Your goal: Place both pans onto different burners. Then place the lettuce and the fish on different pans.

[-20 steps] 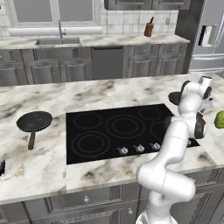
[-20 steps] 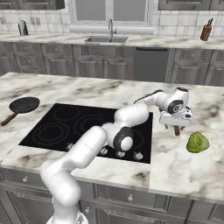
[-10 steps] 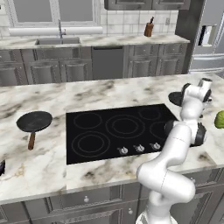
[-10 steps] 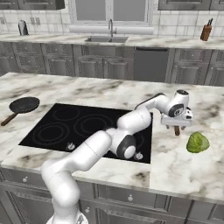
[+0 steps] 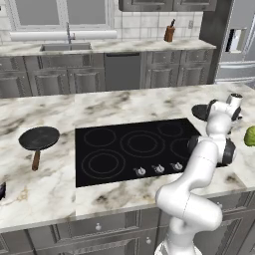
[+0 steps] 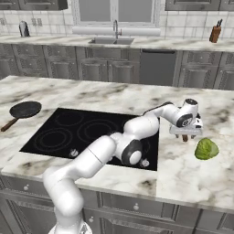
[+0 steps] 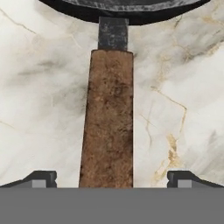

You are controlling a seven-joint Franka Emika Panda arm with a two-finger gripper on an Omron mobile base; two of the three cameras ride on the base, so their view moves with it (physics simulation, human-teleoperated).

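Your hand (image 6: 185, 133) has dropped lower since a second ago and now sits spread wide over the brown handle (image 7: 108, 118) of the right pan (image 5: 203, 112), fingertips (image 7: 40, 178) either side, not gripping. That pan lies on the table (image 6: 201, 173) right of the cooktop (image 5: 129, 149). Left pan (image 5: 39, 138) and lettuce (image 6: 206, 149) unmoved, both on the table.

Grey cabinets (image 5: 74, 79), marble counter (image 5: 45, 194), window (image 6: 116, 11) over sink (image 6: 112, 41).
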